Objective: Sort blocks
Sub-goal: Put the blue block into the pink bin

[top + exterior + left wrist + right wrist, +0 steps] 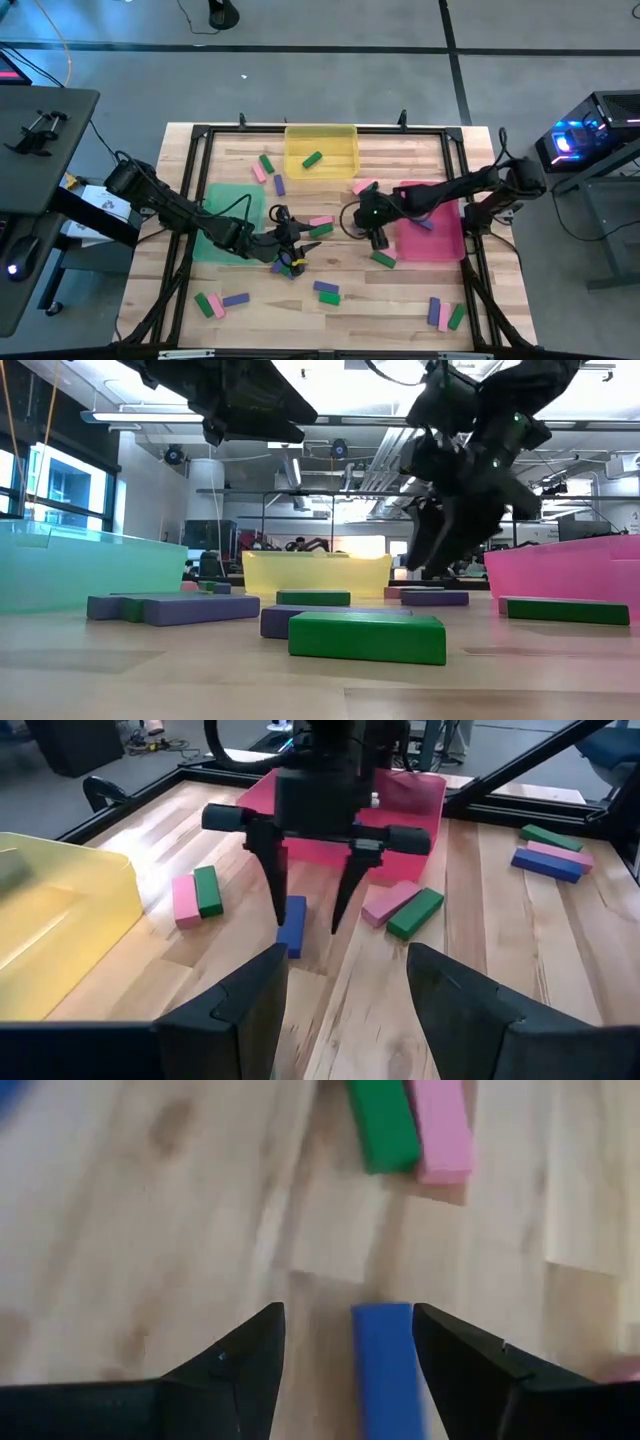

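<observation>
Small pink, green and blue-purple blocks lie scattered flat on the wooden table (pixel 250 330); one green block (pixel 312 159) lies in the yellow tray (pixel 345 135). My right gripper (pixel 376 238) points down, open, beside the pink tray (pixel 445 245). A blue block (pixel 385 1365) lies on the table between its fingertips, and no touch shows; the left wrist view shows the same blue block (pixel 292 925) beside one finger. My left gripper (pixel 345 1005) is open and holds nothing. It hovers by the green tray (pixel 225 200), facing my right gripper (pixel 310 925).
A pink and green pair (pixel 196 895) lies toward the yellow tray (pixel 60 920), and another pair (pixel 402 907) lies before the pink tray (pixel 400 795). More blocks (pixel 222 303) sit near the table's near edge (pixel 445 316). A black frame (pixel 200 135) rims the table.
</observation>
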{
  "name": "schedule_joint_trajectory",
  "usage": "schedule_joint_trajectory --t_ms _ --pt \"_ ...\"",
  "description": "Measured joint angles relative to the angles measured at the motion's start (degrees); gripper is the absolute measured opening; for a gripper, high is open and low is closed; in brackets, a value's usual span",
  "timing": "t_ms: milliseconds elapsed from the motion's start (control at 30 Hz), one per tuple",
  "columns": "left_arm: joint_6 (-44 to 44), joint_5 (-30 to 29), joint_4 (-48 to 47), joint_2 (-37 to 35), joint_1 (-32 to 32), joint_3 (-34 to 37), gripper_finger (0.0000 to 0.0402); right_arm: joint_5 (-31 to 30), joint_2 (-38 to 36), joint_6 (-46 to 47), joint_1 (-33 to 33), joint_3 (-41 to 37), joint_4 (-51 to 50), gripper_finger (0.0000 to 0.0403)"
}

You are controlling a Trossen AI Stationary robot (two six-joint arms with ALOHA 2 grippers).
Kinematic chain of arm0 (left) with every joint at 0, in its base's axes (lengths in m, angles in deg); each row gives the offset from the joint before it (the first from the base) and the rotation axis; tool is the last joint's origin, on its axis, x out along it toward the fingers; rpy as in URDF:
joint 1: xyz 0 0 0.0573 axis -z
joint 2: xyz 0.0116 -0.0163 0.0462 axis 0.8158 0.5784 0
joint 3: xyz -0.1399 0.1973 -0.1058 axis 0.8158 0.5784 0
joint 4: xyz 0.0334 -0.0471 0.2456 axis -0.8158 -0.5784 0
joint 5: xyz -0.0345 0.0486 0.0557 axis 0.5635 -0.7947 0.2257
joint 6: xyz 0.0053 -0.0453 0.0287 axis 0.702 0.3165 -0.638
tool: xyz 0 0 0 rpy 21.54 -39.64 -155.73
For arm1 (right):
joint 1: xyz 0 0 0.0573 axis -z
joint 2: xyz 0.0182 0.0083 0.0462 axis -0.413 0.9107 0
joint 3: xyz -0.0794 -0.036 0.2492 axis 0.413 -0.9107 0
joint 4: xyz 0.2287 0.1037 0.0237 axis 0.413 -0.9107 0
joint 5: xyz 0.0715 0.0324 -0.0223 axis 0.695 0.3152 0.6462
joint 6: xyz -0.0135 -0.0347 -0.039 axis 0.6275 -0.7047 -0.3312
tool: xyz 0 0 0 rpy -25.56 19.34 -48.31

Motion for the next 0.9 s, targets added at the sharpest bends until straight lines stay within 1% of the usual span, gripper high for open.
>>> schedule_joint_trajectory --t_ms 100,133,167,233,267,333,400,500,533,567,633,700,800,900 --pt "0.07 0.0 -0.15 0.0 0.0 0.02 0.0193 -6.42 1.87 -0.97 1.07 -0.44 -0.17 0.0206" --pt "0.08 0.0 -0.14 0.0 0.0 0.02 0.0193 -6.95 2.54 -0.56 1.63 -0.45 -0.05 0.0206" --pt "0.09 0.0 -0.15 0.0 0.0 0.01 0.0193 -6.22 3.19 -0.08 2.2 -0.45 0.2 0.0206" --pt "0.07 0.0 -0.15 0.0 0.0 0.02 0.0193 -1.92 4.92 0.7 3.29 -0.45 0.95 0.0203" --pt "0.09 0.0 -0.15 0.0 0.0 0.0 0.0193 0.22 5.75 1.52 3.67 -0.45 1.16 0.0198" --pt "0.09 0.02 -0.15 0.0 0.0 0.02 0.0193 2.26 7.15 2.63 4.37 -0.28 1.57 0.0181" --pt "0.08 0.01 -0.15 0.0 0.0 0.02 0.0193 2.66 8.49 3.69 4.72 -0.2 1.74 0.0154" --pt "0.07 0.04 -0.2 0.0 0.0 0.02 0.0193 2.69 8.85 6.8 5.0 -0.15 1.96 0.0098" --pt "0.09 0.04 -0.23 0.0 0.0 0.02 0.0193 2.6 8.41 7.65 4.9 -0.08 1.94 0.0079" --pt "0.09 0.04 -0.27 0.0 0.0 0.02 0.0193 2.32 7.76 8.52 4.69 -0.04 1.83 0.0071" --pt "0.09 0.04 -0.33 0.0 0.0 0.02 0.0193 0.41 5.94 10.15 3.54 0.12 1.31 0.007" --pt "0.08 0.04 -0.35 0.0 0.0 0.02 0.0193 -2.66 3.0 11.67 1.48 0.15 0.82 0.007" --pt "0.26 0.06 -0.47 0.0 0.03 0.01 0.0193 -8.89 -3.64 14.56 -2.71 0.71 0.96 0.007" --pt "1.28 0.07 -1.15 0.0 0.09 0.02 0.0193 -14.61 -10.07 19.25 -7.69 0.55 -4.99 0.007"
